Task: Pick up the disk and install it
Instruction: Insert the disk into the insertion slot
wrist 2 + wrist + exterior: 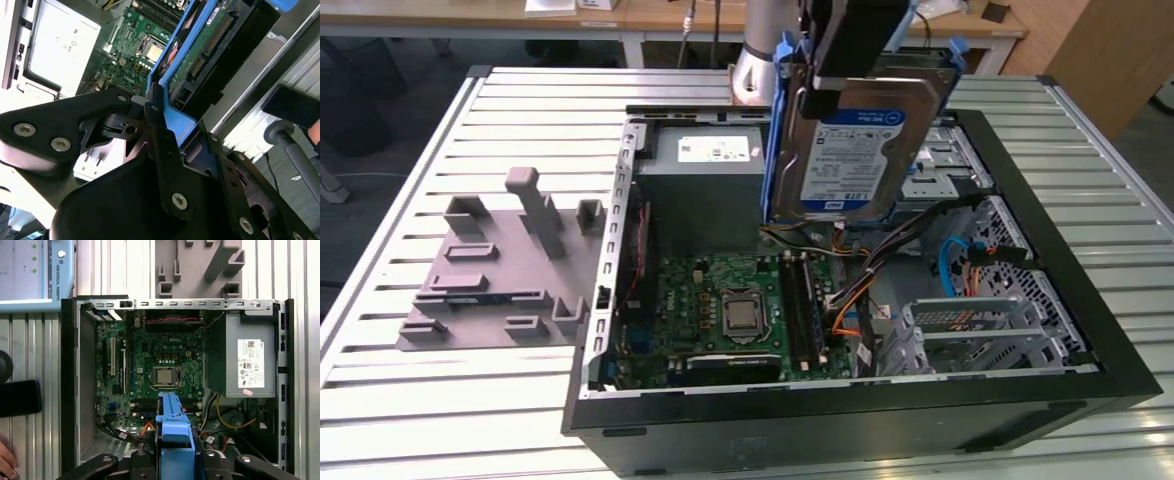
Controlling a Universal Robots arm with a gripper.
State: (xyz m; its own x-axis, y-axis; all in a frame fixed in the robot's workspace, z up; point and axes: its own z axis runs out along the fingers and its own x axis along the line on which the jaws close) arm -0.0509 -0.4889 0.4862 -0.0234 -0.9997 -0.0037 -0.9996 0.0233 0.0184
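Note:
The disk [854,150] hangs upright above the open computer case [1067,300], its blue-and-white label facing the exterior camera and its blue carrier frame [781,120] round the edges. My gripper [854,55] is shut on its upper end. In the second wrist view the fingers [152,112] clamp the blue frame [172,122], and the disk's green circuit side [200,50] faces sideways, away from the exterior camera. In the first wrist view the blue carrier [174,422] sits between the gripper's [174,457] black fingers, over the motherboard's [165,365] edge.
Inside the case are a grey power supply box [704,185], a motherboard [720,310] and metal drive bays [974,330] at the exterior view's right. A grey fixture [500,265] lies on the slatted table [400,200]. A person's hand [4,462] is near the case.

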